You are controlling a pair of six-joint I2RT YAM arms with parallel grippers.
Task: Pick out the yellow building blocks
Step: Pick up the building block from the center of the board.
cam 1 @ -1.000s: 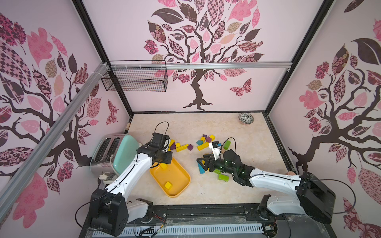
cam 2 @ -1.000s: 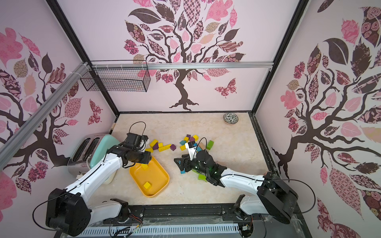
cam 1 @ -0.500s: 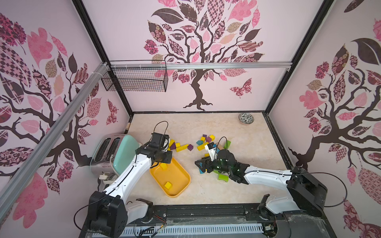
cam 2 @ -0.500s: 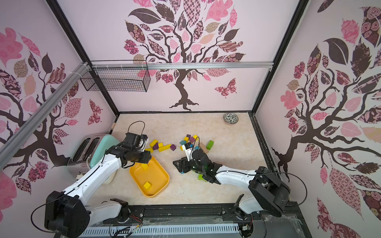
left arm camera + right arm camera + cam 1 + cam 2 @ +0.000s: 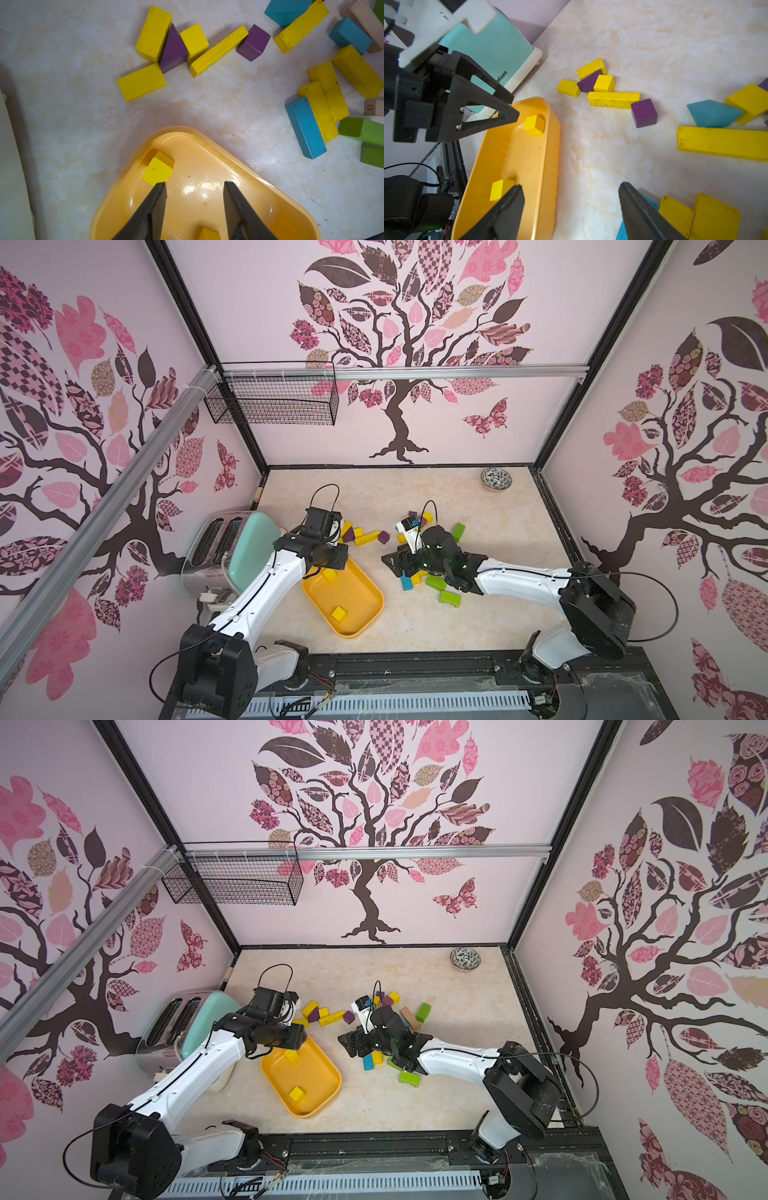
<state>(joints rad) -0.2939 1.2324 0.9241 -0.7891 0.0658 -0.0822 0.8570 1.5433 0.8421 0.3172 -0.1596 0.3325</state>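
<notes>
Left hand (image 5: 194,184) is hovering part-open, empty, over the tray (image 5: 207,141); right hand (image 5: 571,185) is gaping wide, empty; yellow building blocks (image 5: 218,51) are lying mostly on the counter (image 5: 83,104), two in the tray; I'd be squaring across one's narrow sides.

In a top view the white-and-black left arm (image 5: 257,593) reached from the lower left of the frame up toward the centre, wrist bent downward. Its black two-fingered left gripper (image 5: 195,185) stood parted, nothing between the jaws. The white-and-black right arm (image 5: 519,578) stretched low from the lower right toward the centre; its black right gripper (image 5: 571,186) gaped wide and empty.
</notes>
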